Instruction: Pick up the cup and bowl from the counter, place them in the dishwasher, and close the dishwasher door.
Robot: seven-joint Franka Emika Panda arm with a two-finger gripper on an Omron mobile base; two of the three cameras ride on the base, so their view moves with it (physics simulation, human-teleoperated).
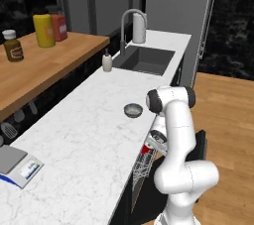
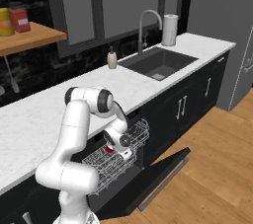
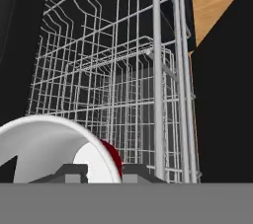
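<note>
On white marble counter (image 1: 89, 135): bowl (image 1: 133, 110); fingers (image 3: 99, 171) astride cup (image 3: 49, 151) rim, grip unclear.

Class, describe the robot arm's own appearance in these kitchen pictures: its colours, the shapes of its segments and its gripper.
The arm is glossy white, built of thick rounded tubular segments with bulbous elbows. Dark round caps mark its joints. The gripper ends in two small dark grey blocky finger tips. No cables or markings are visible.

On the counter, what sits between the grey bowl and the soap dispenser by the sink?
Nothing: in the left base view, bare white marble counter runs from the bowl to the soap dispenser.
</note>
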